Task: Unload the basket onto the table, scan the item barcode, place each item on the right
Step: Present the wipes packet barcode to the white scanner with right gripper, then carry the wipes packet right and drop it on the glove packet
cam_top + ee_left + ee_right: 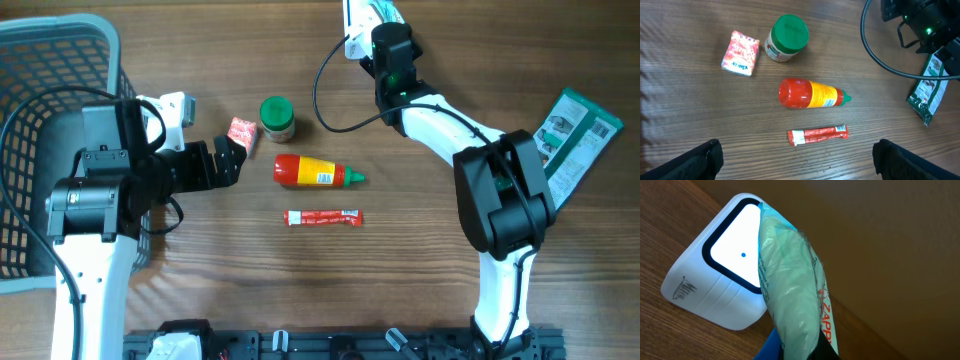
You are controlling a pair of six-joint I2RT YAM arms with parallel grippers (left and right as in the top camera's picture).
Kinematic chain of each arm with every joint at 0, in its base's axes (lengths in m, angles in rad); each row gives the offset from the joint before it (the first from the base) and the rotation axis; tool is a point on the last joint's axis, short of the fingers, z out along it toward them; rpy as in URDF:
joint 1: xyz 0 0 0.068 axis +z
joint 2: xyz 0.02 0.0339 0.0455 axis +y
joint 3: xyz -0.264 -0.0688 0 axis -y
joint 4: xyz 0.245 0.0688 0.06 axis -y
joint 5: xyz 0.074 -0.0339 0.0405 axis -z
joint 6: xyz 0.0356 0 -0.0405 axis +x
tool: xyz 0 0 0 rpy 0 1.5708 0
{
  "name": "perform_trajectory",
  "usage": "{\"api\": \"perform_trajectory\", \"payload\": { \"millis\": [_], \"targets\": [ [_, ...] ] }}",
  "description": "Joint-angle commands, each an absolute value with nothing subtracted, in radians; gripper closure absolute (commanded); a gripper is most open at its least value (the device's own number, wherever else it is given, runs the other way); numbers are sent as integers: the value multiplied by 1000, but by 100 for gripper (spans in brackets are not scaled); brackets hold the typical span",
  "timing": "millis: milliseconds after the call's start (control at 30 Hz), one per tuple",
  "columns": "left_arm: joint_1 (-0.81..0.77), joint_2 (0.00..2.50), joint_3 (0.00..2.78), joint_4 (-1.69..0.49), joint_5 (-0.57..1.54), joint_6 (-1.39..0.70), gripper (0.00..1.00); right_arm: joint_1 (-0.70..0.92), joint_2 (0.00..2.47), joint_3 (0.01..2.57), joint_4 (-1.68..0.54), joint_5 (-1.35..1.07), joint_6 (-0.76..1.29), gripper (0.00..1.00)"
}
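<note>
Nearest the base, a red sachet [322,217] is seen lying flat; just beyond it, a red-and-yellow sauce bottle [315,172] is laid on its side; further on, a green-lidded jar [276,117] is stood near a small pink packet [240,133]; the left gripper [236,160] is held wide open beside that packet, nothing gripped; at the far edge, a pale green packet [790,280] is clamped in the right gripper [375,22], right in front of the lit white scanner [715,280].

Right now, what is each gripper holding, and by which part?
The right gripper pinches a pale green packet by its near end, before the scanner. The left gripper is open, holding nothing.
</note>
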State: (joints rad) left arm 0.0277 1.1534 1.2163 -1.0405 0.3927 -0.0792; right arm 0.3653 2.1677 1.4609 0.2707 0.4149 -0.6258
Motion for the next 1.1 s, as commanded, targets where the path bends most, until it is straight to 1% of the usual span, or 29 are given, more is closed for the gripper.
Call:
{"api": "perform_trajectory", "payload": {
  "millis": [0,33,67,133,200,233,367,433,533,600,667,700,767,833,933,967,1000,1033,1067],
  "targets": [
    [31,1152,1224,-1039,391,-56,0,370,2186,1466,284,451,-555,95],
    [31,1152,1224,-1039,391,-56,0,370,2175,1466,273,512,-461,96],
    [31,1152,1224,-1039,391,-56,0,369,2150,1466,219,510,-397,96],
    [31,1152,1224,-1039,391,-56,0,365,2105,1466,127,478,-291,96],
    [31,1152,1224,-1039,391,-56,0,334,2023,1466,-17,377,-150,96],
    [31,1152,1224,-1039,391,-56,0,298,1958,1466,-121,289,-70,96],
    [31,1152,1224,-1039,391,-56,0,156,1821,1466,-341,132,86,96],
    [31,1152,1224,-1039,391,-56,0,57,1776,1466,-441,49,113,96],
    [31,1152,1224,-1039,391,-56,0,-90,1768,1466,-577,9,189,96],
    [31,1152,1224,-1039,391,-56,0,-181,1777,1465,-663,33,270,96],
    [31,1152,1224,-1039,391,-56,0,-251,1780,1464,-729,151,384,96],
    [31,1152,1224,-1039,391,-56,0,-278,1780,1464,-759,258,430,96],
    [31,1152,1224,-1039,391,-56,0,-294,1780,1464,-776,413,432,96],
    [31,1152,1224,-1039,391,-56,0,-292,1780,1464,-778,508,413,96],
    [31,1152,1224,-1039,391,-56,0,-292,1781,1464,-780,509,389,96],
    [31,1152,1224,-1039,391,-56,0,-292,1781,1464,-779,509,389,77],
    [31,1152,1224,-1039,391,-56,0,-292,1781,1464,-779,509,389,47],
    [31,1152,1224,-1039,391,-56,0,-292,1781,1464,-780,509,388,25],
    [31,1152,1224,-1039,391,-56,0,-291,1780,1464,-780,504,368,12]
  ]
}}
